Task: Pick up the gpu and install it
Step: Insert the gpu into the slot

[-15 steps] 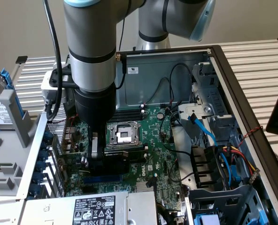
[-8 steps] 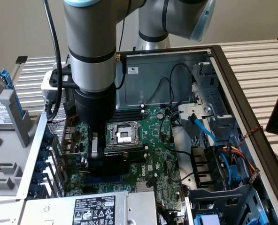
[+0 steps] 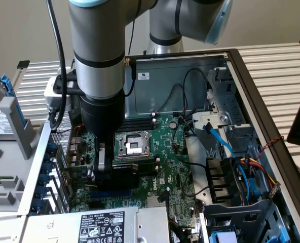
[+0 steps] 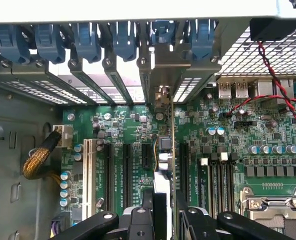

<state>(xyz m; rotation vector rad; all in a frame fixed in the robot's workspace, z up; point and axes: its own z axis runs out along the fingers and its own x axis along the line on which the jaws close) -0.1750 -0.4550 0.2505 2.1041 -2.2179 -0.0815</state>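
Silver-grey arm (image 3: 97, 45), lt-blue joint caps (image 3: 220, 23), blk wrist section (image 3: 102, 119), blk cable (image 3: 56, 50)

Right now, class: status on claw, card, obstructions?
Claw shut on small green circuit card, silver end bracket. Card upright at motherboard slots. Red-black wire stands apart.

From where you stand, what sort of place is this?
Probably a workbench for assembling computers: an open computer case with its green circuit board bare sits on a slatted table, and a robot arm reaches inside.
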